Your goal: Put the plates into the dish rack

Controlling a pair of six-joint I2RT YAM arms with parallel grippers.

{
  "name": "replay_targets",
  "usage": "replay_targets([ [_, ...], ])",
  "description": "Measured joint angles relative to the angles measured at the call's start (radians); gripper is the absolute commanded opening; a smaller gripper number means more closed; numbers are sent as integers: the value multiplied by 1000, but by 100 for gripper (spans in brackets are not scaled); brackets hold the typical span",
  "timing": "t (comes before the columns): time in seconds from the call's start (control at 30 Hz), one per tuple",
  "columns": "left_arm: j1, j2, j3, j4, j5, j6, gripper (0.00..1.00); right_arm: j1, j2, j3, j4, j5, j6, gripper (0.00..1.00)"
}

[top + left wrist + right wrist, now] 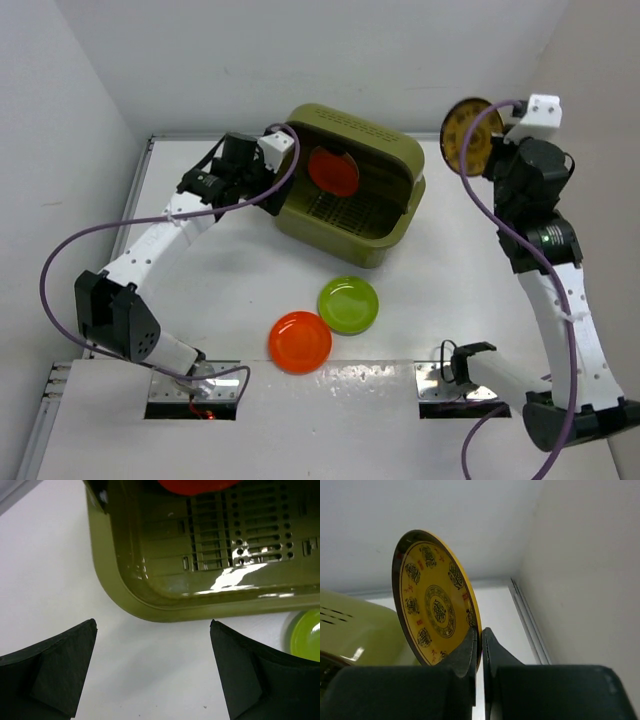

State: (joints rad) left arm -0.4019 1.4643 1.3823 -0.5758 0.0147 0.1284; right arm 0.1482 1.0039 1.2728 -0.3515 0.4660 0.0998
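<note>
The olive-green dish rack (398,147) stands at the back of the table, and one orange-red plate (333,171) stands upright inside it. A lime green plate (348,304) and a second orange-red plate (300,342) lie flat on the table in front of the rack. My right gripper (481,632) is raised at the far right, shut on the rim of the golden plate with the dark pattern (432,605), which it holds on edge. My left gripper (152,625) is open and empty, well above the table by the rack's left front corner (131,597).
White walls close the table in on the left, back and right. The right wall is very near the held plate (466,136). A purple cable loops off each arm. The left arm (165,235) stretches across the left side of the table.
</note>
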Motion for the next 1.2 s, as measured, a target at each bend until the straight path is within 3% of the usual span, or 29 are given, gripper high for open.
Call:
replay_targets([
  [0.13, 29, 33, 54, -5, -3, -27, 100, 99, 66, 67, 128, -35, -141, 0],
  [0.3, 95, 116, 144, -21, 5, -55, 100, 319, 233, 171, 257, -145, -318, 0],
  [0.47, 141, 195, 184, -24, 29, -64, 100, 454, 402, 179, 343, -284, -480, 0],
  [0.77, 175, 309, 197, -27, 102, -62, 100, 478, 625, 139, 399, -362, -616, 0],
  [1.2, 182, 361, 236, -30, 139, -24, 98, 528, 719, -15, 652, -195, -808, 0],
])
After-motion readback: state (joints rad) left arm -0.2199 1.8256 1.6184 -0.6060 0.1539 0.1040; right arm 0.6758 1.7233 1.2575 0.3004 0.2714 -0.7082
